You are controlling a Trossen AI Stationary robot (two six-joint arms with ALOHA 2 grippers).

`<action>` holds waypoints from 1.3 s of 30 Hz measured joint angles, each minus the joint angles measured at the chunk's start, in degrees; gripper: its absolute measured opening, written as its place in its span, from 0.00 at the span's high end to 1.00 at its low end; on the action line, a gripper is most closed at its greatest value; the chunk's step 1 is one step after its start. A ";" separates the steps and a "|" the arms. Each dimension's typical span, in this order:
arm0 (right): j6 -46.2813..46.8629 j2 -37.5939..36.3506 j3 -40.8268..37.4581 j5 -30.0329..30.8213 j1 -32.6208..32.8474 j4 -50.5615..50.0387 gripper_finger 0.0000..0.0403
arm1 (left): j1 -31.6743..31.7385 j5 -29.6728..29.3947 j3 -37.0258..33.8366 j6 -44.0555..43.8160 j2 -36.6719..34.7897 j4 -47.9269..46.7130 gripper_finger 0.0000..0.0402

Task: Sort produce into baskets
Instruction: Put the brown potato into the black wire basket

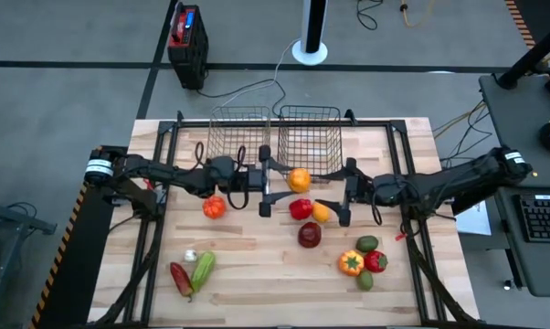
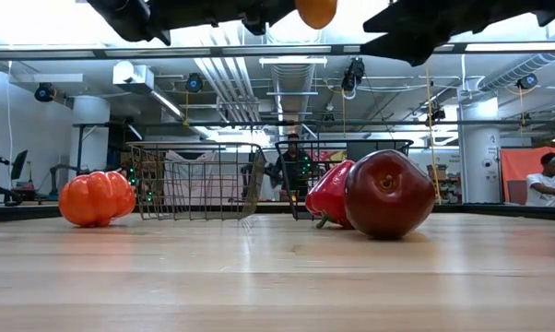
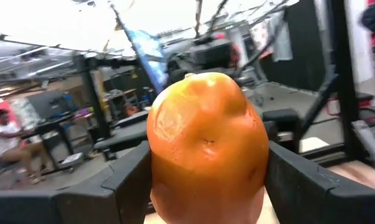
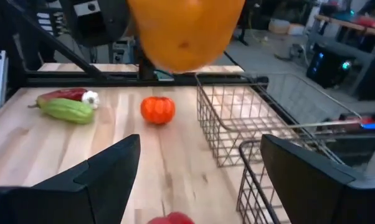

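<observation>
Bare tabletop lies below left hand clamping orange fruit; right hand gapes.

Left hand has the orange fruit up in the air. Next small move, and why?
Probably carry it a little farther toward the far edge, over the right-hand basket, then let go. The left hand grips the orange fruit between its fingers, lifted off the table, just short of that basket's near rim in the high view. The right hand waits open nearby, holding nothing.
</observation>
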 joint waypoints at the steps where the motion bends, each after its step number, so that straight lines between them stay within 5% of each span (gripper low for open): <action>1: 0.55 -0.56 0.00 0.77 0.00 -1.25 0.19 | 0.08 -0.40 0.11 0.06 0.00 -0.08 0.40; 17: -0.25 -0.56 0.00 4.67 -0.04 -6.55 0.19 | 0.38 -7.51 3.84 -1.69 -0.07 -5.53 0.40; 24: 1.09 -0.56 0.00 4.58 -0.04 -8.54 0.19 | 1.45 -20.54 4.33 -7.19 0.27 -7.89 0.40; 34: 2.51 -2.17 0.00 5.73 -0.04 -10.30 0.19 | 6.63 -19.04 22.64 -4.23 5.15 -39.03 0.40; 39: 4.02 -3.29 0.00 6.25 -0.07 -12.54 0.19 | 8.48 -19.04 26.26 -3.11 9.74 -43.55 0.40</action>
